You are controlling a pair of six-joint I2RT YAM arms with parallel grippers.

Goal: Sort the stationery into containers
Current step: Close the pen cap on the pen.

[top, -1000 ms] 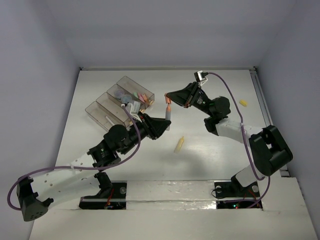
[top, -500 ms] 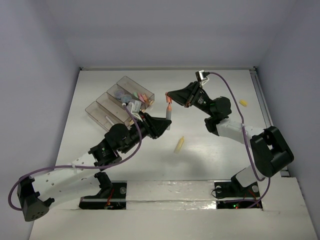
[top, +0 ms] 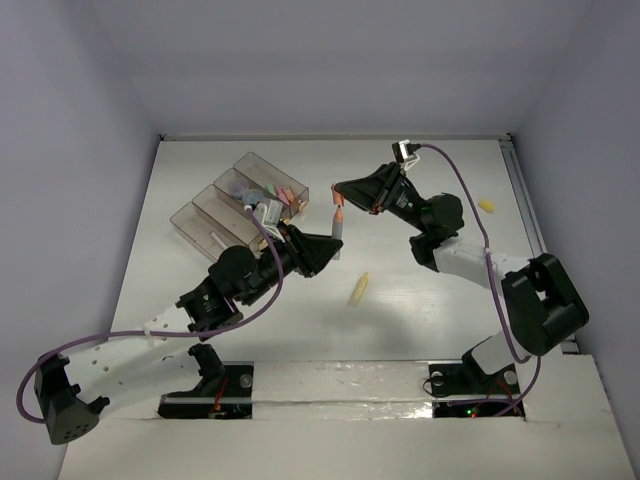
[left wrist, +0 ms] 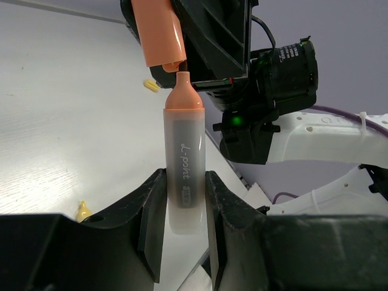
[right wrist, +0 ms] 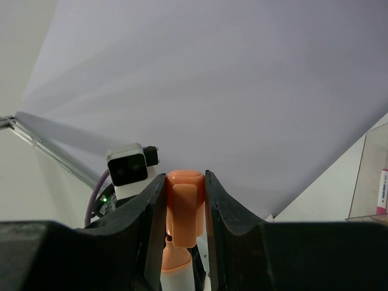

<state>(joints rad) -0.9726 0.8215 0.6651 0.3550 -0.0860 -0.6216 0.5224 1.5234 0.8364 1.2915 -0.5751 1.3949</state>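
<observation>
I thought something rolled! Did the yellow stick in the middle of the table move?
No. The yellow stick lies in the same spot as a second ago, at the same angle and just as far from the containers.

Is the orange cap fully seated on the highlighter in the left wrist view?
No, the orange cap hangs tilted and offset just above the highlighter, whose orange tip is exposed.
</observation>
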